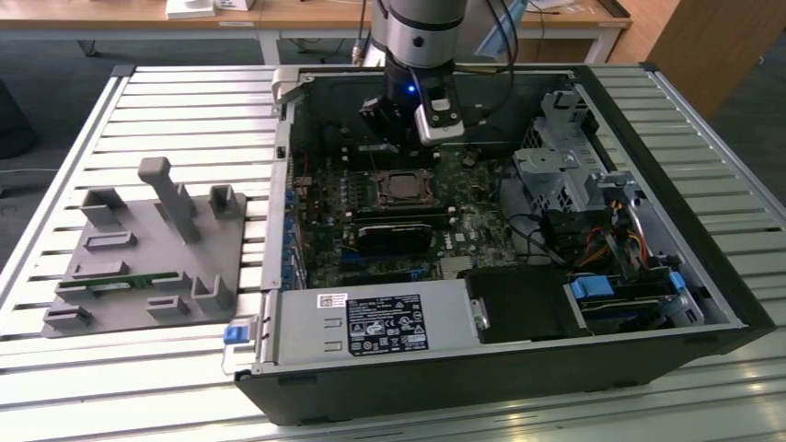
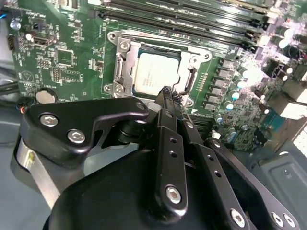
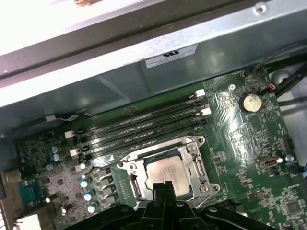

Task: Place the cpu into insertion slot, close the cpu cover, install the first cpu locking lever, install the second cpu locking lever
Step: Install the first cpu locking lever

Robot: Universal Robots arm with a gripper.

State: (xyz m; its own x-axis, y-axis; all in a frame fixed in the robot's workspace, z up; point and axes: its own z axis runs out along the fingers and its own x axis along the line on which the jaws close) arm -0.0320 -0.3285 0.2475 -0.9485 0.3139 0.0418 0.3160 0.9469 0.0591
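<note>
Tool (image 2: 166, 93) closed, angled down over seated cpu (image 2: 154, 72).

The power supply label (image 1: 383, 325) carries print too small to read.

An open computer case (image 1: 491, 378) lies on a slatted worktop (image 1: 184, 92). The arm (image 1: 418, 28) reaches down into the case. Its pincer (image 1: 396, 147) hangs over the green board (image 1: 465, 226), near the insertion slot (image 1: 402, 189). A black card (image 1: 396, 235) lies just beside the slot. On the exterior view's left, close beside the case, a grey fixture (image 1: 135, 267) rests on the worktop.
</note>
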